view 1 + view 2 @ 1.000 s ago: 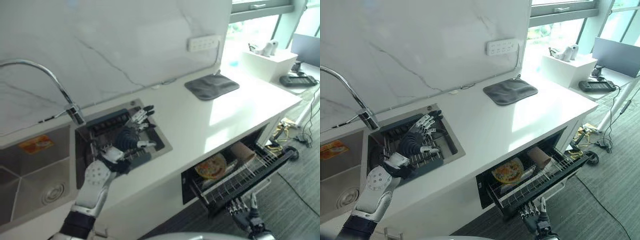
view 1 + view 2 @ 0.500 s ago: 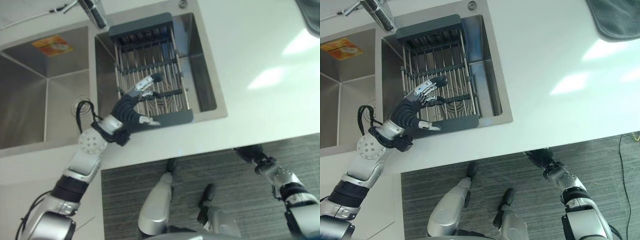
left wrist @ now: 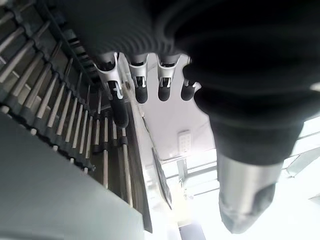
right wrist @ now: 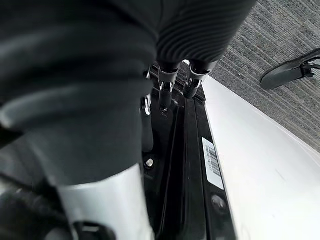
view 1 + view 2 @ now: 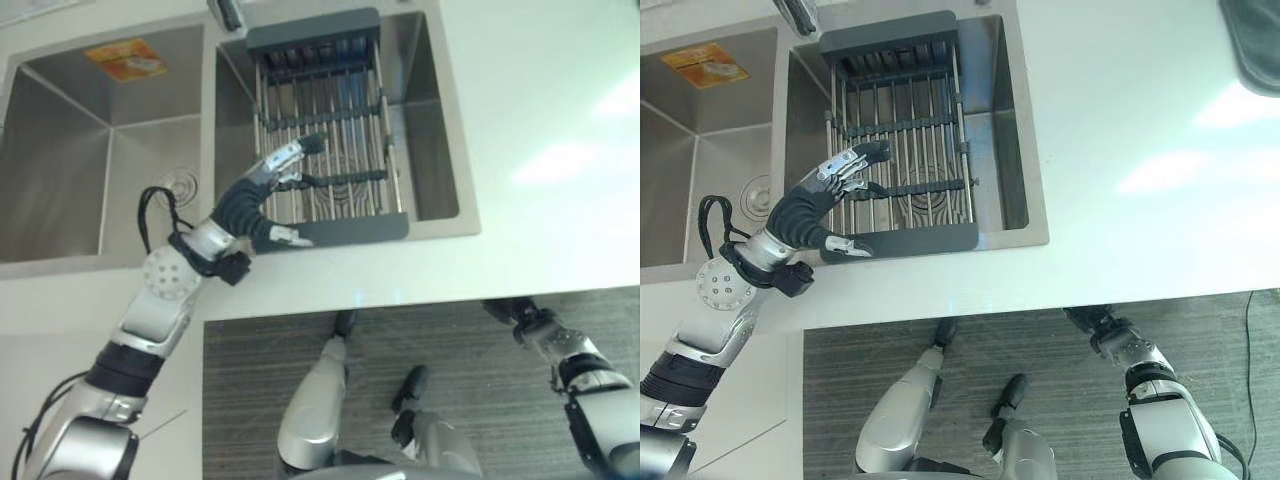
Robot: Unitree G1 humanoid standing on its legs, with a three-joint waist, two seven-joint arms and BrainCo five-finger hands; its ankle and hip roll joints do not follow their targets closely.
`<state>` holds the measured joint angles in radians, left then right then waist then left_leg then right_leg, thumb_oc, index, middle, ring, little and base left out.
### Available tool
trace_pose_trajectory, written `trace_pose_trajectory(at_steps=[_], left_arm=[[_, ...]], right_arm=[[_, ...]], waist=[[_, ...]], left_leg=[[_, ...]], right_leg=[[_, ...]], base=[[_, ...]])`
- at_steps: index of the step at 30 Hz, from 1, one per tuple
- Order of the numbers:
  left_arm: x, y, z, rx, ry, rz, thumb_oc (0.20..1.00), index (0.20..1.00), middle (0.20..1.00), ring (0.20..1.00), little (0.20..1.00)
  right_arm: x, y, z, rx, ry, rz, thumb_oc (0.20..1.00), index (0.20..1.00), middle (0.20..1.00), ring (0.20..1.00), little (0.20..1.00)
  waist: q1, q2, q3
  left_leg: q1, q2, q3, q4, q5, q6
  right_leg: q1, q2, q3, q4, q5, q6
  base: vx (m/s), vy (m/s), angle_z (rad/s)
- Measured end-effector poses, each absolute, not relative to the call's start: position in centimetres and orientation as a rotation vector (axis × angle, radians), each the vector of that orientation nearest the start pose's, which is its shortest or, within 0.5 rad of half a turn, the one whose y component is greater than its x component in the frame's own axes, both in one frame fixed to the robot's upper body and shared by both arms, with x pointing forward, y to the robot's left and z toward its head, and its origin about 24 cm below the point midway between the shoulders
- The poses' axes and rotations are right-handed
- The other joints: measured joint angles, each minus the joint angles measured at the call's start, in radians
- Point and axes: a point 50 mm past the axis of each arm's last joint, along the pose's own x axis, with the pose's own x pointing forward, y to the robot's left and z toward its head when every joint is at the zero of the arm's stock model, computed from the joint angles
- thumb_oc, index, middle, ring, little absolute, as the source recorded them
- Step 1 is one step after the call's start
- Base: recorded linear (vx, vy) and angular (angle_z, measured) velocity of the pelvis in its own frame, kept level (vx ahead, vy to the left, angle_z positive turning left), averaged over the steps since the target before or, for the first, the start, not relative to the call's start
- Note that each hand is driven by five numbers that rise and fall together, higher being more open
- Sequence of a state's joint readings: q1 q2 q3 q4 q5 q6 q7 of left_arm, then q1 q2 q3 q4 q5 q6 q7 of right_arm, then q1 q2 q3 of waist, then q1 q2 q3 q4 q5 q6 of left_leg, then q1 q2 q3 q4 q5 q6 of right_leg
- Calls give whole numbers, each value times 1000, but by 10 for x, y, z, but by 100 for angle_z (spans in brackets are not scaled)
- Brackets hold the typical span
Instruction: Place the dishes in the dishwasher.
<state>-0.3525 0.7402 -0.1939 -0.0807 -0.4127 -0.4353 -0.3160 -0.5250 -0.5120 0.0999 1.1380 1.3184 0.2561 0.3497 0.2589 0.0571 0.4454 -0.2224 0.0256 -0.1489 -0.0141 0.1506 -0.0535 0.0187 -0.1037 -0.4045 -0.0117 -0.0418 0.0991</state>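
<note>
Open left hand (image 5: 262, 200) over sink rack (image 5: 330, 110)

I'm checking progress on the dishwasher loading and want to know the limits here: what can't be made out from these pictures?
- Right hand: in the head views it sits under the edge of the white countertop, so its fingers are hidden.
- Right wrist view: the hand's own dark cover blocks most of the dark slot past its fingers; a grip cannot be told.
- Dishwasher: only part of its black frame shows; its dishes can't be seen.
- Sink rack: bars look bare; the left hand covers one part.
</note>
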Motion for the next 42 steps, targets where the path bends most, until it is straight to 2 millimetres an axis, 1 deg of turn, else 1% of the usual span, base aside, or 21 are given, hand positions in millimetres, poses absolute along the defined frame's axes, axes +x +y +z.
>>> trace_pose_trajectory(at_steps=[4,6,8,9,12,15,18,19,20,22,23,25,26,27,28,32,35,37,40,41,42], left_arm=[[272,176,198,390,-711,-623,1000,1000,1000,1000,1000],[266,171,196,373,-731,-631,1000,1000,1000,1000,1000],[255,173,187,350,-737,-602,1000,1000,1000,1000,1000],[250,178,176,314,-712,-562,1000,1000,1000,1000,1000],[242,185,162,304,-669,-527,1000,1000,1000,1000,1000],[236,188,151,308,-618,-524,1000,1000,1000,1000,1000],[234,191,142,298,-569,-517,1000,1000,1000,1000,1000],[231,194,135,292,-522,-520,1000,1000,1000,1000,1000],[228,196,126,271,-472,-535,1000,1000,1000,1000,1000],[226,192,106,223,-372,-608,1000,1000,1000,1000,1000],[225,183,94,212,-308,-684,1000,1000,1000,1000,1000],[212,144,60,237,-162,-954,1000,1000,1000,1000,1000],[214,137,47,249,-101,-1003,1000,1000,1000,1000,1000],[217,132,23,269,24,-1051,1000,1000,1000,1000,1000],[212,131,-6,353,181,-1118,1000,1000,1000,1000,1000],[195,111,-43,460,325,-1210,1000,1000,1000,1000,1000],[189,109,-81,502,503,-1088,1000,1000,1000,1000,1000],[180,114,-107,484,672,-950,1000,1000,1000,1000,1000],[161,135,-132,468,873,-770,1000,1000,1000,1000,1000],[141,152,-149,416,1040,-589,1000,1000,1000,1000,1000],[106,177,-166,356,1271,-367,1000,1000,1000,1000,1000]], right_arm=[[296,-254,-29,1036,426,-114,1000,1000,1000,1000,1000],[287,-235,-44,1110,445,-109,1000,1000,1000,1000,1000],[253,-224,-75,1255,446,-181,1000,1000,1000,1000,1000],[223,-216,-97,1324,480,-234,1000,1000,1000,1000,1000],[166,-211,-130,1361,601,-382,1000,1000,1000,1000,1000],[135,-217,-142,1354,656,-470,1000,1000,1000,1000,1000],[113,-220,-148,1333,705,-511,1000,1000,1000,1000,1000],[104,-220,-150,1337,726,-523,1000,1000,1000,1000,1000],[85,-225,-153,1328,754,-562,1000,1000,1000,1000,1000],[69,-234,-155,1304,778,-614,1000,1000,1000,1000,1000],[66,-241,-154,1284,789,-638,1000,1000,1000,1000,1000],[84,-251,-149,1260,763,-621,1000,1000,1000,1000,1000],[90,-251,-148,1255,760,-595,1000,1000,1000,1000,1000],[100,-247,-146,1256,770,-545,1000,1000,1000,1000,1000],[109,-241,-145,1259,781,-483,1000,1000,1000,1000,1000],[100,-238,-148,1241,826,-481,1000,1000,1000,1000,1000],[96,-238,-149,1227,852,-500,1000,1000,1000,1000,1000],[96,-237,-150,1227,857,-503,1000,1000,1000,1000,1000],[94,-238,-150,1225,863,-519,1000,1000,1000,1000,1000],[93,-239,-150,1231,857,-538,1000,1000,1000,1000,1000],[94,-240,-150,1229,853,-544,1000,1000,1000,1000,1000]], waist=[[-11,0,-7],[-13,-1,-12],[-20,6,-63],[-33,3,-125],[-67,-12,-229],[-104,-15,-266],[-134,-21,-309],[-138,-20,-328],[-146,-14,-347],[-159,-3,-364],[-168,3,-368],[-195,20,-374],[-201,30,-382],[-224,40,-385],[-251,48,-390],[-308,56,-396],[-347,58,-400],[-358,52,-400],[-366,40,-398],[-364,36,-400],[-365,32,-399]], left_leg=[[25,12,5,-8,2,-4],[59,12,13,-23,3,-5],[101,5,22,-50,4,-3],[127,-2,24,-71,4,-3],[158,-8,28,-72,-11,5],[188,3,37,-72,-15,1],[197,24,51,-78,-30,4],[200,32,57,-78,-28,7],[207,37,64,-78,-28,8],[211,44,62,-72,-12,-4],[211,47,59,-72,-8,-6],[223,74,74,-78,-15,2],[222,84,81,-79,-20,-2],[221,102,111,-79,-22,-2],[218,124,164,-79,-28,7],[223,149,199,-78,-25,17],[227,163,230,-62,-6,22],[227,167,268,-51,15,-7],[225,168,297,-52,39,-39],[228,167,304,-51,43,-43],[235,168,323,-50,43,-43]], right_leg=[[22,8,5,-5,2,-6],[50,8,8,-9,-1,-9],[85,-5,8,-25,-3,-6],[103,-11,7,-30,-8,1],[141,-14,7,-40,-20,5],[165,-5,17,-36,-26,-2],[159,12,43,-24,-38,-18],[150,15,54,3,-52,-25],[140,20,64,33,-63,-29],[133,24,66,51,-67,-29],[134,29,68,52,-69,-32],[127,52,100,78,-83,-47],[108,61,125,111,-102,-52],[70,69,147,158,-116,-76],[31,75,173,221,-139,-93],[-4,85,189,281,-167,-114],[-31,95,209,300,-179,-124],[-46,95,229,317,-188,-126],[-59,92,238,328,-203,-119],[-59,93,249,328,-206,-116],[-59,93,260,326,-207,-116]], base=[[-33,2,-4],[0,0,0],[-5,32,2],[0,0,0],[-43,-12,2],[-91,-6,-11],[-170,-3,-21],[-229,-23,-16],[-292,-41,-15],[-218,-31,-1],[-169,-10,0],[-210,-7,-22],[-231,0,-27],[-229,14,-35],[-171,19,-37],[-82,2,-24],[-35,7,-26],[-30,5,-23],[-24,-3,-13],[8,-18,-25],[40,-55,-24]])
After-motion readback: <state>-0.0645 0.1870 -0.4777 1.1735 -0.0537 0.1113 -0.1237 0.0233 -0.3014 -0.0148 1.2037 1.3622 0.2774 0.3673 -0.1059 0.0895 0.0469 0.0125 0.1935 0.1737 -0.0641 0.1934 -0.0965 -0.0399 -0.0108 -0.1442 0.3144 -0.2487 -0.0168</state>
